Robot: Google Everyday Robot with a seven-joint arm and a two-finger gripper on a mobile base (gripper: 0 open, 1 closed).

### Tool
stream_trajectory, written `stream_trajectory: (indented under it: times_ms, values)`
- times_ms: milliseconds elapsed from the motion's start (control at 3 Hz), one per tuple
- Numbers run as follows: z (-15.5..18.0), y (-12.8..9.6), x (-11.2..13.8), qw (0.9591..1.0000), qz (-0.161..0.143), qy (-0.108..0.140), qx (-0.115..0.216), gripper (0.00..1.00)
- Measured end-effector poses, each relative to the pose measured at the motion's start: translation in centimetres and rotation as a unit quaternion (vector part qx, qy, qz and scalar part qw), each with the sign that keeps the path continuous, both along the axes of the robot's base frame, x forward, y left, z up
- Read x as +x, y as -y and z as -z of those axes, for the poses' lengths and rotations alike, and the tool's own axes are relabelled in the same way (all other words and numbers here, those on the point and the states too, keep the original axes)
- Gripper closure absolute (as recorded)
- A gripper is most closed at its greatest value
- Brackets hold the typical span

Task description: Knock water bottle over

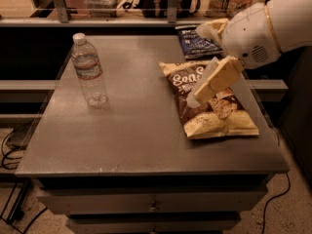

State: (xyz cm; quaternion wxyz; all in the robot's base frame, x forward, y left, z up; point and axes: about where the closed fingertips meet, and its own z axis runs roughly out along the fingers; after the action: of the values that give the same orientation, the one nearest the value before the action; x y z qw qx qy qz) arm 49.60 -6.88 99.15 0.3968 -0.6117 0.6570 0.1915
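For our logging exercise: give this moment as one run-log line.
gripper: open, over chip bag | water bottle: upright, untouched, left on table | task: not yet done

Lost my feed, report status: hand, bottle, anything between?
Hand above chip bag, table's right side. Bottle upright at left, apart from hand. Only chip bag near path; blue bag behind.

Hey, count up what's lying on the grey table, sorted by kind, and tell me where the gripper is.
water bottle: 1
Snack bags: 2, the brown bag and the blue bag
Total on the table: 3
The gripper hovers above the brown bag on the right side, well apart from the water bottle, which is standing upright at the left.
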Motion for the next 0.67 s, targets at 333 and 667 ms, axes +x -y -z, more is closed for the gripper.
stream_trajectory:
  times_ms: [333,667]
  values:
    - [0.0,0.0,-0.1,1.0,-0.001,-0.001,-0.001,0.0]
    - [0.8,-1.9,0.6,0.9996,-0.011,-0.01,0.024,0.0]
